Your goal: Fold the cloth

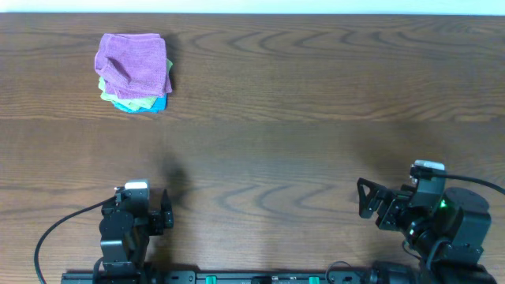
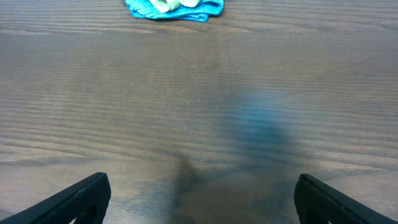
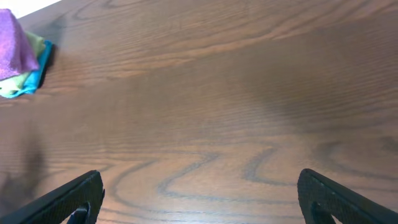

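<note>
Wooden table (image 1: 316,102); cloth stack (image 1: 140,101) on it, lilac cloth (image 1: 132,61) topmost.

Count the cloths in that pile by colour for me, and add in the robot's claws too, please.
purple cloth: 1, on top of the pile
green cloth: 1, peeking out beneath it
blue cloth: 1, at the bottom
claws: 2, the left claw and the right claw, both open and empty
Total: 5

Black left arm (image 1: 125,233) and right arm (image 1: 446,221), black cables (image 1: 79,213).
</note>
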{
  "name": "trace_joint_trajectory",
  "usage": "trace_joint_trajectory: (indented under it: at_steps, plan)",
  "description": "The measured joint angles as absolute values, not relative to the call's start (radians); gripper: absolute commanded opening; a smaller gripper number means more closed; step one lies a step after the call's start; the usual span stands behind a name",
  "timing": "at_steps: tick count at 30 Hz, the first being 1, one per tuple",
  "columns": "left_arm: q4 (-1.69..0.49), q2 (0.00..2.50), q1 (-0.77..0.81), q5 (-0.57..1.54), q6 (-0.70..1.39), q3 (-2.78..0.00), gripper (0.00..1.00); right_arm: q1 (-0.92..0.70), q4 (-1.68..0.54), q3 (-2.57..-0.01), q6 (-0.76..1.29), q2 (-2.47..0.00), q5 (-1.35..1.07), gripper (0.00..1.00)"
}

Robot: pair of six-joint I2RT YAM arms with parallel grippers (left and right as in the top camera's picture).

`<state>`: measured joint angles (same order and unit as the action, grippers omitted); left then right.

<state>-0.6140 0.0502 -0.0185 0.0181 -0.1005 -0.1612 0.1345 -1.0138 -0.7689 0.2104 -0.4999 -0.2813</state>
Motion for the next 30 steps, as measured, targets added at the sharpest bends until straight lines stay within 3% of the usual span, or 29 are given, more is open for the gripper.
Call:
trace_joint_trajectory:
  at_steps: [9, 18, 30]
  plan:
    - [-0.616, 0.05, -0.019, 0.018, -0.1, -0.161, 0.95, 0.102, -1.011, -0.744, 0.213, -0.405, -0.192, 0.99]
    - [-0.617, 0.05, -0.019, 0.018, -0.1, -0.161, 0.95, 0.03, -0.807, -0.44, 0.177, -0.205, -0.118, 0.99]
    - [-0.617, 0.049, -0.019, 0.018, -0.097, -0.161, 0.95, -0.04, -0.78, -0.233, 0.059, -0.021, -0.092, 0.99]
